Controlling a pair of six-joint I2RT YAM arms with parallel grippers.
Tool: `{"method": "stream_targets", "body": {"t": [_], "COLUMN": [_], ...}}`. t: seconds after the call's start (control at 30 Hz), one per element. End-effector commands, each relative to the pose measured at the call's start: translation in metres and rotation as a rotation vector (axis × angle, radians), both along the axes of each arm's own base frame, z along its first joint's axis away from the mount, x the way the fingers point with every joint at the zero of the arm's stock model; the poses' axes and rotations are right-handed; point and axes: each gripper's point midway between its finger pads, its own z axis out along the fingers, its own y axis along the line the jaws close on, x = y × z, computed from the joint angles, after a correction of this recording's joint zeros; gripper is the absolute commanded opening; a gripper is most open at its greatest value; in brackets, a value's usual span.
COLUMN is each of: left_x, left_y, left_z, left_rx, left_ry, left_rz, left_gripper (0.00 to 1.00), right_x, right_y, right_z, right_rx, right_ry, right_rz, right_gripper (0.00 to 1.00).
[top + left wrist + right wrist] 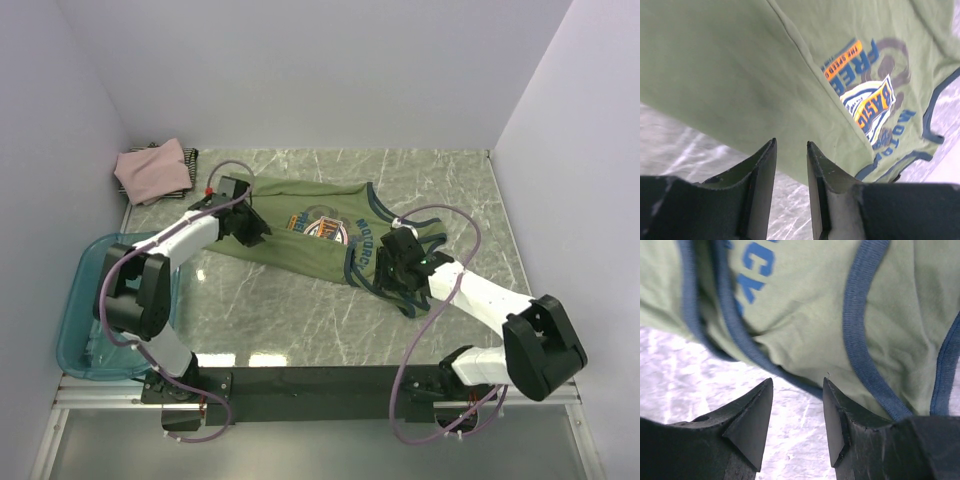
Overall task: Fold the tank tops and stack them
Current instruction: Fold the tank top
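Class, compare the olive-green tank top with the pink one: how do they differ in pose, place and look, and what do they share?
The olive-green tank top lies spread out in the middle of the table; the pink tank top sits folded in the far left corner. The olive-green one carries a chest graphic and navy trim; the pink one looks plain. Both are soft cloth.

White links (480, 295), black joints (545, 350), lilac looping cables (396, 390), black wedge-shaped claw fingers (747, 425).
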Motion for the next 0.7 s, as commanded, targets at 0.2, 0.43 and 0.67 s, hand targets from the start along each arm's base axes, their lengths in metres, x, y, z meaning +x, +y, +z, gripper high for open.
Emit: {"method": "stream_targets", "body": {"t": [0.2,0.43,0.67], "left_x": [0.004,0.003,-0.001], "left_y": [-0.03,-0.029,-0.027], "left_z": [-0.014,-0.024,-0.038], "left_rx": [-0.04,-0.028,-0.012], "left_ry": [0.027,0.05,0.09], "left_rz": [-0.043,-0.042,-0.032], "left_gripper": [0.35,0.34,0.33], "right_x": [-0.008,-0.004,-0.002], "right_y": [0.014,0.016,0.007], "right_z": [-0.008,-0.011,-0.013], "right_rx": [-0.037,-0.06,-0.125], "right_ry": [0.012,0.017,0.016], "right_rz": [0.086,0.095,0.072], "right_gripper": [0.51,0.49,0.39]}}
